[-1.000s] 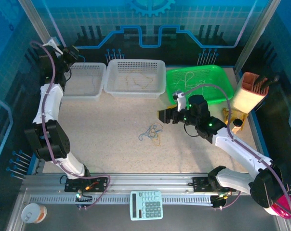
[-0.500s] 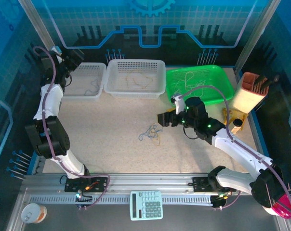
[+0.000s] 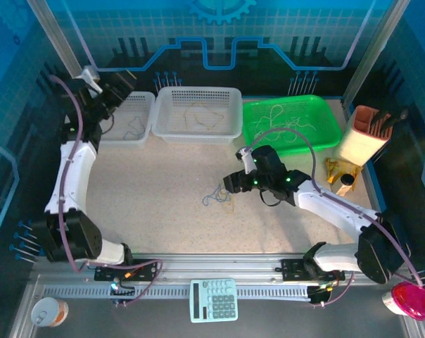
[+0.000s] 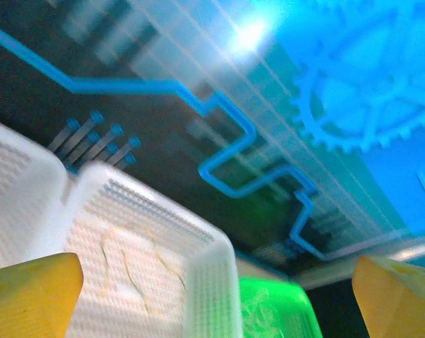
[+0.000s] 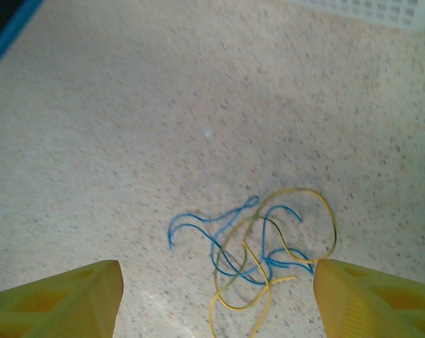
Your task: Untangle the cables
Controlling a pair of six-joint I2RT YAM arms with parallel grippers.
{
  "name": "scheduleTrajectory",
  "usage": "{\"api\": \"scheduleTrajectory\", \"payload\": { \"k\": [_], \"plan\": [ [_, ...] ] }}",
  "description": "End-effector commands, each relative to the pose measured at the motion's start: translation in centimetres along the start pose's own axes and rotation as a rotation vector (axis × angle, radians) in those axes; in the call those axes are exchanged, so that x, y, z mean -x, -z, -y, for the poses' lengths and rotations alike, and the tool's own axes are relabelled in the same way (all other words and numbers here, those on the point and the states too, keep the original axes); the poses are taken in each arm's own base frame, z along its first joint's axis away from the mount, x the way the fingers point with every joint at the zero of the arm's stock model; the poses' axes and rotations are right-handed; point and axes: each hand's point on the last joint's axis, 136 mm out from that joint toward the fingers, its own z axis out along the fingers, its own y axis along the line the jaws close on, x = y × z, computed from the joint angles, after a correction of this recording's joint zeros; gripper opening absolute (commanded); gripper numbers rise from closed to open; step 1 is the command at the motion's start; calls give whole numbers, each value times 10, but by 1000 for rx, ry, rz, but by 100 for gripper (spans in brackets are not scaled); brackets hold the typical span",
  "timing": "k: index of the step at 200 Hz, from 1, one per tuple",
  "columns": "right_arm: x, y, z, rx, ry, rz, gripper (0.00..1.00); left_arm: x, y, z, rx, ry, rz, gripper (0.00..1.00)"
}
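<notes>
Tangled cables (image 3: 219, 194) lie on the speckled beige table (image 3: 156, 190).

White left arm (image 3: 70, 165) stands tall over the far-left corner of the speckled beige table (image 3: 163, 169), black yellow-tipped left gripper (image 3: 121, 84) lifted and pointing nearly level, jaws wide apart. White right arm (image 3: 332, 205) lies low toward table centre, right gripper (image 3: 231, 182) facing down, jaws spread wide.

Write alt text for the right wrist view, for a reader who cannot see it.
A small tangle of thin blue and yellow cables lies on a speckled beige table, in front of the open right tool, whose yellow fingers frame the bottom corners. A white basket edge shows top right.
</notes>
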Motion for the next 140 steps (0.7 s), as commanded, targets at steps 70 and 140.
{"api": "scheduleTrajectory", "payload": {
  "k": [70, 140],
  "plan": [
    [-51, -48, 15, -118, -40, -203, 65, -197, 43, -44, 79, 114, -331, 99],
    [-55, -66, 7, -115, -26, -239, 52, -224, 44, -54, 91, 126, -391, 99]
  ]
}}
